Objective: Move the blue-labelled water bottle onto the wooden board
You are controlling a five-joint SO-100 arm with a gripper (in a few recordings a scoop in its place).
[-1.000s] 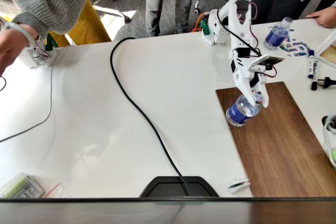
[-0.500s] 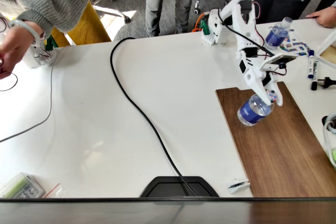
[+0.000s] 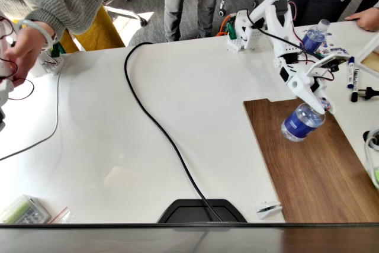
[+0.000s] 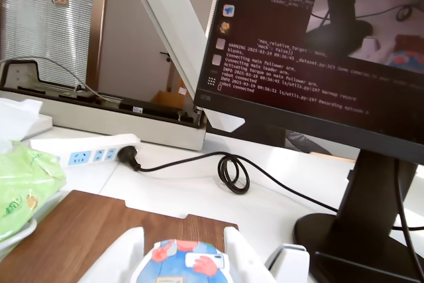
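In the fixed view my white gripper (image 3: 320,105) is shut on the top of the blue-labelled water bottle (image 3: 301,122). The bottle hangs tilted, its base toward lower left, above the upper middle of the wooden board (image 3: 308,164). The board is a dark-brown panel at the right of the white table, with a stepped notch at its top left corner. In the wrist view the bottle's reddish-and-blue top (image 4: 185,263) sits between my two white fingers (image 4: 126,256), and the board (image 4: 86,230) lies below.
A second blue-labelled bottle (image 3: 312,38) with a pale cap stands at the far right back. Markers (image 3: 350,72) lie right of the arm. A black cable (image 3: 160,128) crosses the table's middle. People stand behind the table. A power strip (image 4: 79,154) and a monitor stand (image 4: 358,230) lie beyond the board.
My gripper has carried the bottle rightward, from over the board's left edge to above its upper middle. The person's hand at far left has shifted.
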